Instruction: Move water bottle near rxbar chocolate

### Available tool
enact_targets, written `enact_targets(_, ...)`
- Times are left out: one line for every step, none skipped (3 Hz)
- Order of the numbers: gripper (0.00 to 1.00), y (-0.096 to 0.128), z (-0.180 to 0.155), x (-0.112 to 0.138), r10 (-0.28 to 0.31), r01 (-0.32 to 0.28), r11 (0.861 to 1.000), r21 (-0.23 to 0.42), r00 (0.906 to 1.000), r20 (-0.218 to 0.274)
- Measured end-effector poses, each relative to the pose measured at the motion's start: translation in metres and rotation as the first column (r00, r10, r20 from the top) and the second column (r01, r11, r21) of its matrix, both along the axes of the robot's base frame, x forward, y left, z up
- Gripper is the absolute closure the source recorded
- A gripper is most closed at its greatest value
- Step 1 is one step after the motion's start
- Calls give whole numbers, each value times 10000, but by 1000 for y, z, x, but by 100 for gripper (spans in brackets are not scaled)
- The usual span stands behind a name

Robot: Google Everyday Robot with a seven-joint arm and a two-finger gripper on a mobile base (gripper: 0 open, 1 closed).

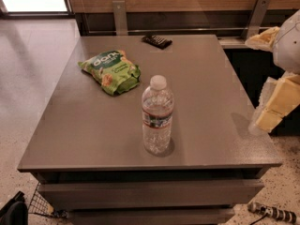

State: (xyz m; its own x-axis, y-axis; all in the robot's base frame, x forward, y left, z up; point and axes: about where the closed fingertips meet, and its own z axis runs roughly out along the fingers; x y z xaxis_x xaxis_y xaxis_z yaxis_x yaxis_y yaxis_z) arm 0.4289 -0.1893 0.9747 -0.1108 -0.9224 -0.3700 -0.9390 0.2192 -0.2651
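The water bottle (pixel 157 115) stands upright on the grey table (pixel 211 93), near the front edge and a little right of centre. It is clear and ribbed, with a white cap and a white, red and blue label band. The rxbar chocolate (pixel 156 41) is a small flat dark bar lying at the table's far edge, well behind the bottle. My gripper (pixel 276 104) hangs at the right edge of the view, beside the table's right side, apart from the bottle and holding nothing that I can see.
A green crinkly snack bag (pixel 110 71) lies on the table's left half, between bottle and bar but off to the left. A wooden wall with metal brackets (pixel 120 16) runs behind the table. Part of my arm (pixel 287 41) shows at upper right.
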Motion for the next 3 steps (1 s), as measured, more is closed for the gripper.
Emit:
enact_targets(0, 19, -18, 2, 665, -692, 9831, 1698, 9976, 215)
enact_targets(0, 43, -33, 8, 1203, -1205, 9287, 3506, 9925, 224)
enact_targets(0, 62, -47, 12, 1720, -1545, 8352, 5278, 9850, 162)
